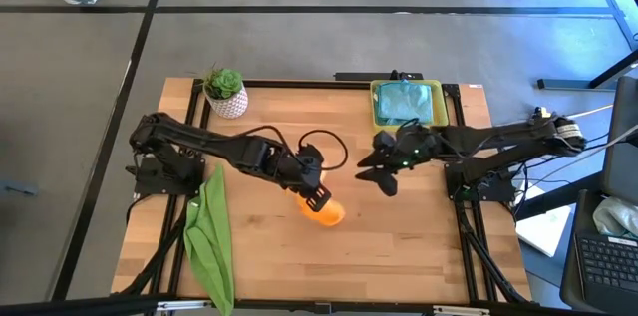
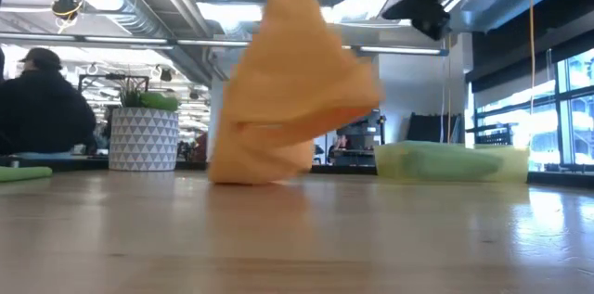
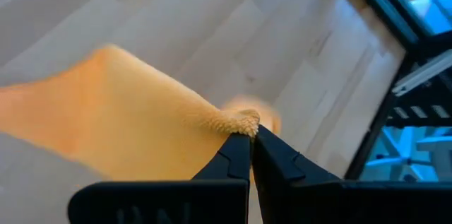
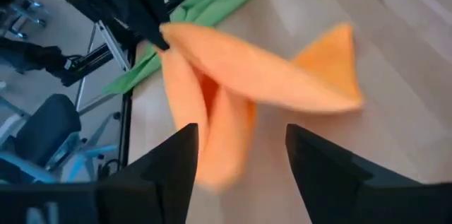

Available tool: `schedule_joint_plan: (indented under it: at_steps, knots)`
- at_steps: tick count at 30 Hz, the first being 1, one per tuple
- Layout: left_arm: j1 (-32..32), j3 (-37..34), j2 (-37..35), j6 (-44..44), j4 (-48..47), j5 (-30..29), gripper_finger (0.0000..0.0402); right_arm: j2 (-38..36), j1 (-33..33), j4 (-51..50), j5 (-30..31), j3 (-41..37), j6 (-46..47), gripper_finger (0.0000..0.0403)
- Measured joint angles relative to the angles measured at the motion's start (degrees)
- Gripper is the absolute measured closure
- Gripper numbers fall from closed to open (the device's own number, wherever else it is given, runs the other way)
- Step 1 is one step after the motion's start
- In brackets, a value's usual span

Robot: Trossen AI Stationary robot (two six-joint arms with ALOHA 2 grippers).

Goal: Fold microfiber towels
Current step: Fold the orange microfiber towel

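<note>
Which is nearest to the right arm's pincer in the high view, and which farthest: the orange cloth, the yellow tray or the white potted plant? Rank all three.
1. Yellow rectangular tray with teal cloths, just behind the open right pincer at the table's back edge.
2. Orange microfibre cloth, held up by the shut left pincer near the table's middle.
3. White patterned potted plant, at the far back left corner.
</note>
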Motion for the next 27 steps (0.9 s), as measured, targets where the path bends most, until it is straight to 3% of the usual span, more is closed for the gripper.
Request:
schedule_joint_plan:
  at_steps: [11, 20, 24, 27]
  knots:
    - [2.13, -0.09, -5.01, 2.34, 4.93, 3.38, 0.0402, 13.76, 0.07, 2.20, -0.43, 14.41, -18.78, 0.0183]
    - [2.50, 0.00, -8.06, 1.43, 4.54, 4.03, 0.0401, 22.19, 0.10, -1.71, -0.90, 26.17, -18.95, 0.0183]
    - [2.34, 0.00, -9.27, 0.41, 4.95, 4.22, 0.0401, 23.31, 0.13, -1.64, -0.22, 27.40, -18.87, 0.0183]
    - [2.29, 0.00, -10.43, 0.28, 6.17, 5.40, 0.0401, 23.95, 0.03, -7.45, 2.84, 27.03, -19.65, 0.0183]
